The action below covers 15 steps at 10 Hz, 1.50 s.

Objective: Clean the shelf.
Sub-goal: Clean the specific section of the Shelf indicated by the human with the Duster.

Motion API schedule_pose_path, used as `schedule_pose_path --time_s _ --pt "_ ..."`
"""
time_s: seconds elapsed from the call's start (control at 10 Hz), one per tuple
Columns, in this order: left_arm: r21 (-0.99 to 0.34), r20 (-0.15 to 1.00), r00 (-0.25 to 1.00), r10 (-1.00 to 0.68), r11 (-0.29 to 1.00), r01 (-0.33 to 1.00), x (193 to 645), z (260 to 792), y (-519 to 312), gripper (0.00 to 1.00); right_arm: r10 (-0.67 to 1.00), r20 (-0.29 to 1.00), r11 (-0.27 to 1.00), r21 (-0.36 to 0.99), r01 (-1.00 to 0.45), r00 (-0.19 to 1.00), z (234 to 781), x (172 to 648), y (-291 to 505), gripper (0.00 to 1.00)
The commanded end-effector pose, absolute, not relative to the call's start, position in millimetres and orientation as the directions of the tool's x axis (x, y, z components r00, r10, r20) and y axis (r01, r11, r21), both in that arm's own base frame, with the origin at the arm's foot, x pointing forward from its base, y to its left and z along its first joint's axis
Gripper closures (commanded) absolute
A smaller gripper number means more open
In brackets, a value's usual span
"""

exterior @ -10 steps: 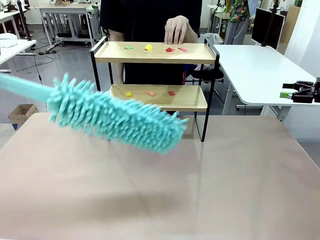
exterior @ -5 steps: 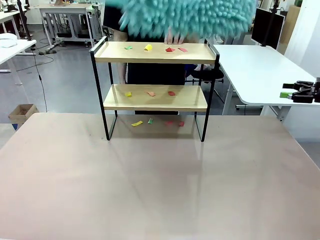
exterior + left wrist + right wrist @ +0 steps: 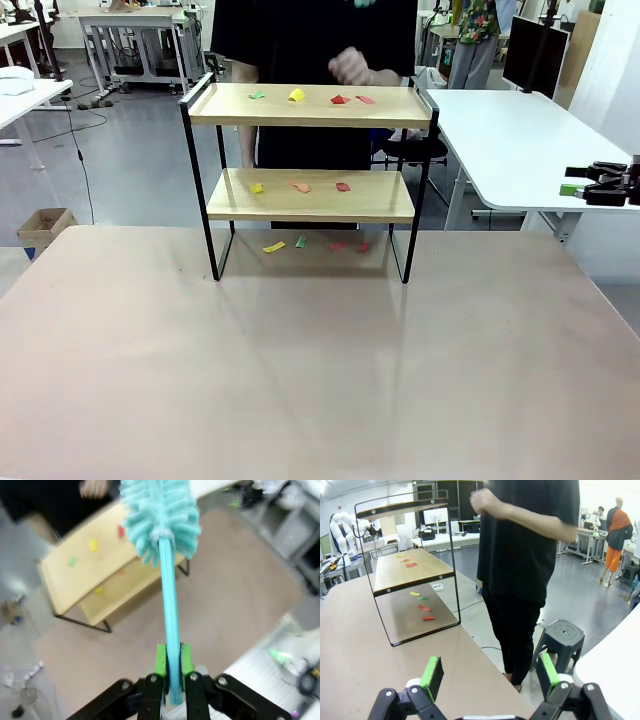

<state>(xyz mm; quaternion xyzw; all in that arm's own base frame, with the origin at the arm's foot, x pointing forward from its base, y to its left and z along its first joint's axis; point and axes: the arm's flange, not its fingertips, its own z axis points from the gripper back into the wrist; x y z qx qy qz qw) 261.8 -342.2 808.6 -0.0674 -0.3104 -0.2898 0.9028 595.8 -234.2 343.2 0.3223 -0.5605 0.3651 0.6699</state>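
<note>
The shelf (image 3: 310, 105) stands at the table's far middle, with light wooden boards in a black frame. Small coloured scraps (image 3: 297, 95) lie on its top board, on the lower board and on the table beneath it. My left gripper (image 3: 170, 660) is shut on the teal handle of a fluffy teal duster (image 3: 160, 520). It is held high, with the duster head over the shelf (image 3: 85, 565). A sliver of teal (image 3: 362, 3) shows at the front view's top edge. My right gripper (image 3: 578, 180) hangs open and empty at the far right, and in the right wrist view (image 3: 490, 675) it faces the shelf's (image 3: 405, 570) side.
A person in black (image 3: 310, 40) stands behind the shelf with a hand (image 3: 350, 68) raised just above the top board's far edge. A white table (image 3: 520, 140) stands at the right, and a grey stool (image 3: 562, 635) stands beside the person. The near tabletop (image 3: 320, 370) is bare.
The duster has swung up from low in front of the shelf to above the front view's top edge. The person's hand has lifted off the top board.
</note>
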Motion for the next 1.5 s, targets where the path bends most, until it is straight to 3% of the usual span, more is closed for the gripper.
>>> schedule_pose_path --time_s 0.0,0.6,1.0,1.4 --pt "0.081 0.542 0.707 -0.455 0.865 0.494 291 818 -390 0.86 0.13 0.986 0.523 0.019 -0.852 0.101 346 596 -232 0.0" --pt "0.068 0.53 0.706 -0.469 0.854 0.516 304 789 -402 0.86 0.13 0.986 0.523 0.019 -0.852 0.101 346 596 -232 0.0" --pt "0.105 0.564 0.791 -0.237 0.971 0.216 296 773 -478 0.86 0.13 0.986 0.523 0.019 -0.852 0.101 346 596 -232 0.0" --pt "0.0 0.555 0.819 -0.145 0.985 0.174 314 749 -503 0.86 0.13 0.986 0.523 0.019 -0.852 0.101 346 596 -232 0.0"
